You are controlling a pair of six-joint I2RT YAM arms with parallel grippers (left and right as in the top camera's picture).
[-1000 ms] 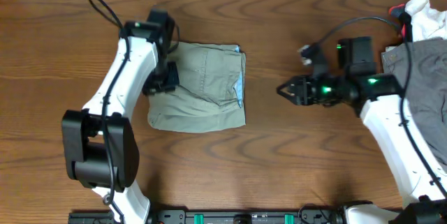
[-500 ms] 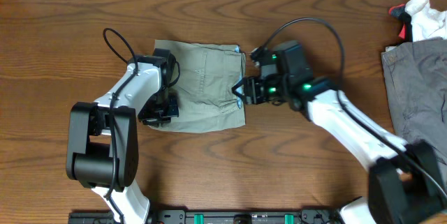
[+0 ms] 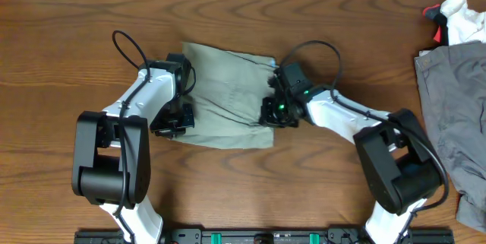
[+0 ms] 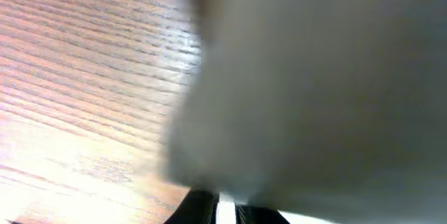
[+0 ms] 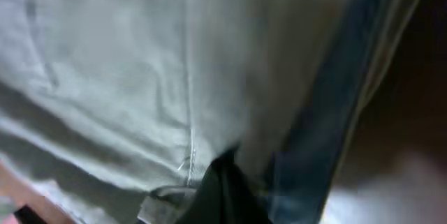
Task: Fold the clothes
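Observation:
The pale khaki-green shorts (image 3: 224,92) lie folded into a rough rectangle on the wooden table, left of centre, now skewed. My left gripper (image 3: 173,120) sits at their lower left edge. In the left wrist view its fingers (image 4: 218,210) are close together under blurred cloth (image 4: 314,77), which looks pinched. My right gripper (image 3: 272,112) is at the shorts' right edge. In the right wrist view its dark fingers (image 5: 223,189) are shut on the cloth (image 5: 126,63), beside a blue inner band (image 5: 328,112).
A darker grey garment (image 3: 456,107) lies at the right edge of the table. A small white-and-red cloth item (image 3: 456,12) sits at the far right corner. Bare wood (image 3: 342,39) lies between the shorts and these.
My right arm swept left from the table's right side to the shorts' right edge and closed on it. The shorts have skewed, their right side shifting down. My left gripper moved down the left edge, then stayed.

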